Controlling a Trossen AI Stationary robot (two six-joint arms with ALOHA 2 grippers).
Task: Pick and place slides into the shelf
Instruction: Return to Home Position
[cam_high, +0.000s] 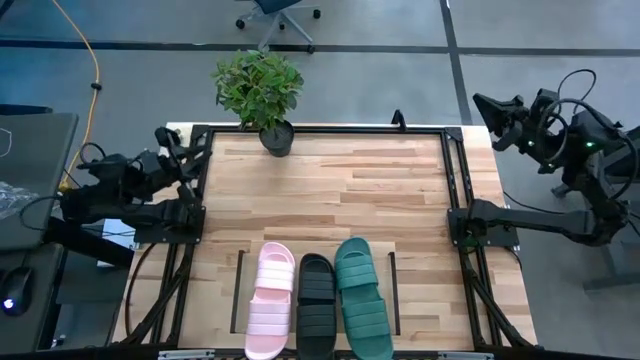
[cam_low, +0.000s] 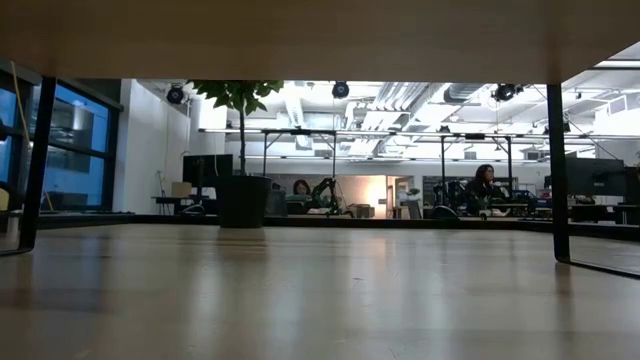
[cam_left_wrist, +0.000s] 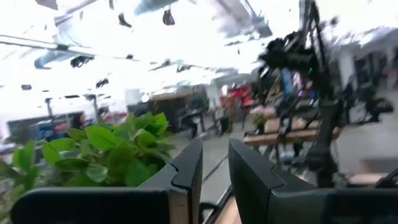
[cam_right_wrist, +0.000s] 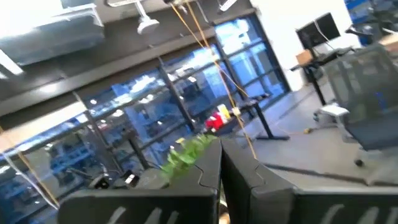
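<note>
On the flat light-wood shelf panel, at the near edge of the wooden table, lie a pale pink rubber slide left, a black rubber slide middle, and a teal-green rubber slide right. A leafy potted plant stands at the far edge.

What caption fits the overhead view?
Pink sandal, black sandal and green sandal side by side on the shelf; left arm and right arm parked at the table's sides, plant at far edge.

Open-plan lab office, monitor, desk chair
</note>
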